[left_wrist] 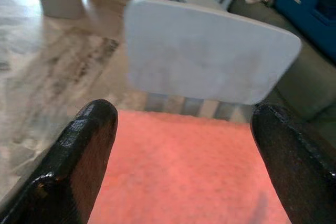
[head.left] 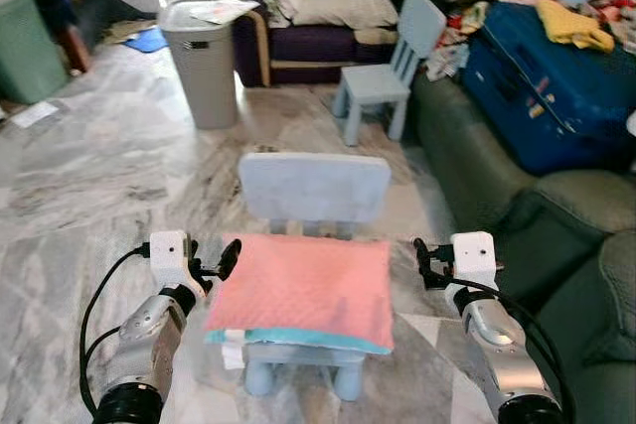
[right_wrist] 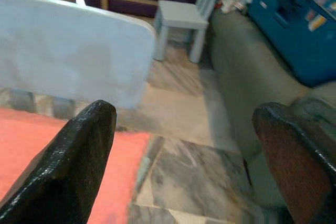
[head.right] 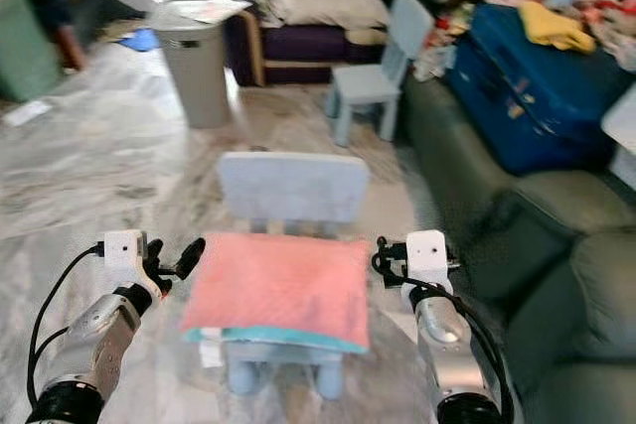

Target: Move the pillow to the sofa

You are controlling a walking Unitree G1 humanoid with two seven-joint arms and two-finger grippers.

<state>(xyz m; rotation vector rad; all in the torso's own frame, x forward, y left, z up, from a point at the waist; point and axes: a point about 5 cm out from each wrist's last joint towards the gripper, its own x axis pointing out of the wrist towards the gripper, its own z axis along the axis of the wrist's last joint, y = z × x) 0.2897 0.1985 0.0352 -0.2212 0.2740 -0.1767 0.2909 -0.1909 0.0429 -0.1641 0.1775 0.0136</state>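
A pink pillow (head.left: 306, 287) with a teal underside lies flat on the seat of a small light-blue child's chair (head.left: 314, 189) right in front of me. My left gripper (head.left: 221, 263) is open at the pillow's left edge, its fingers (left_wrist: 79, 156) spread over the pink cloth. My right gripper (head.left: 423, 263) is open just off the pillow's right edge, apart from it; in the right wrist view the pillow (right_wrist: 58, 150) shows at its left finger. The dark green sofa (head.left: 517, 215) stands to my right.
A blue suitcase (head.left: 552, 76) and loose clothes lie on the sofa's far part. A second light-blue chair (head.left: 388, 71) stands ahead, a grey laundry bin (head.left: 202, 62) at the left, and a purple couch (head.left: 318, 17) with clothes behind. The floor is marble.
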